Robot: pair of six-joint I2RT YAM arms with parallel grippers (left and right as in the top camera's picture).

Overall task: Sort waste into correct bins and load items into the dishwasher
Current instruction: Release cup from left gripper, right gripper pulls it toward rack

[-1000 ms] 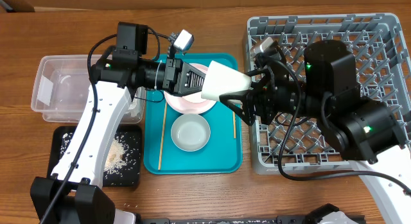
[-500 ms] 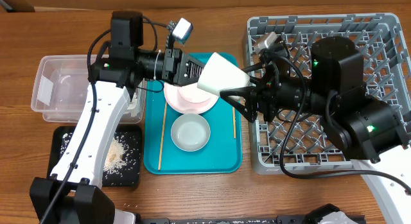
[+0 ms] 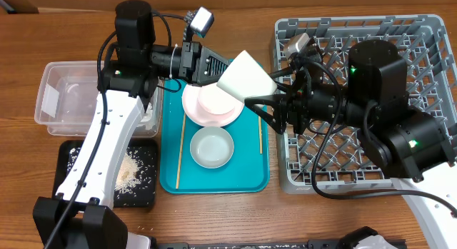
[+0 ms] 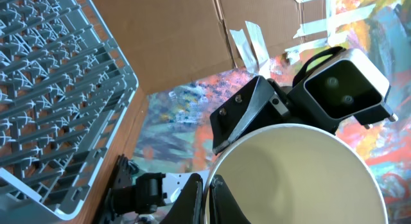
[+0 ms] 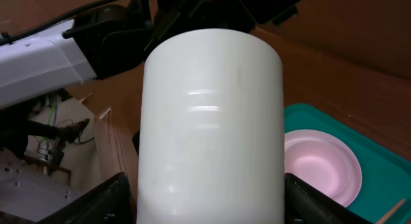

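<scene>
The white cup (image 3: 246,78) hangs tilted in the air over the back of the teal tray. My left gripper (image 3: 223,69) is shut on its rim, which the left wrist view shows pinched between the fingers (image 4: 209,198), with the cup's inside (image 4: 302,172) beside them. My right gripper (image 3: 261,106) is open, with a finger on each side of the cup (image 5: 212,121) and small gaps showing. On the tray, the pink bowl (image 3: 214,100) sits on the pink plate (image 3: 203,118). The grey-green bowl (image 3: 212,148) and two chopsticks (image 3: 181,153) (image 3: 260,138) lie there too.
The grey dish rack (image 3: 421,35) stands at the right, under my right arm. The clear tub (image 3: 71,99) is at the left. The black tray (image 3: 107,179) in front of it holds rice. The teal tray (image 3: 246,179) lies in the middle.
The left gripper has drawn the cup slightly back and left, tilting it more. The right gripper has stayed around it, open.
</scene>
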